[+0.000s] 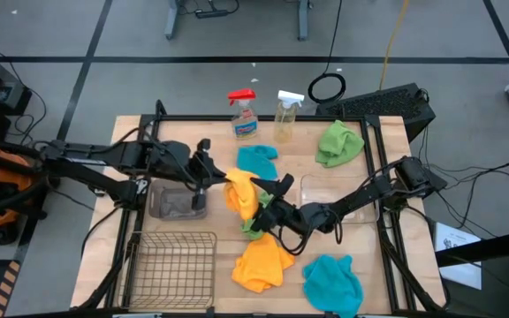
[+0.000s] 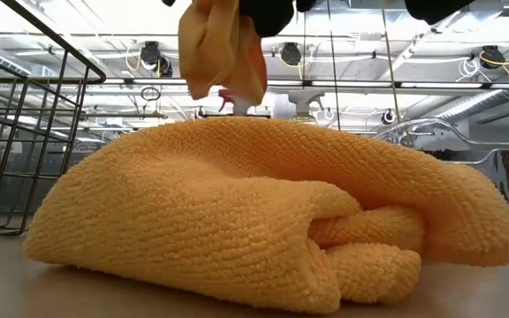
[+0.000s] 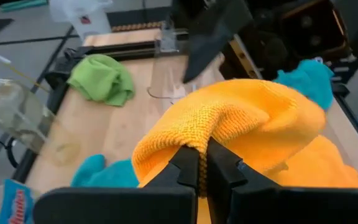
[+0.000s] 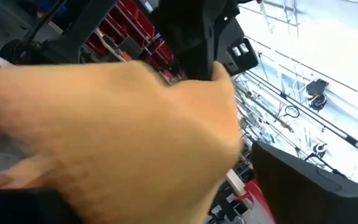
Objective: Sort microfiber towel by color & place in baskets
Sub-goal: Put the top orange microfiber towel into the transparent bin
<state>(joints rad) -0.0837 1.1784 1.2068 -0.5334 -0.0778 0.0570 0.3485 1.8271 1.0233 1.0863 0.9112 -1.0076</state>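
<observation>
Yellow towel [image 3: 241,124] pinched in clenched left hand [image 3: 199,163], right hand [image 1: 272,199] spread wide beside it

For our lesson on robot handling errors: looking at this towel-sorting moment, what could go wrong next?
1. The left gripper pinches only a fold of the hanging yellow-orange microfiber towel, so it might slip out.
2. The open right gripper sits right against that towel and could snag it, or the bright green towel under it.
3. The smoky grey plastic tub lies just below the left arm; a low swing could knock it.
</observation>
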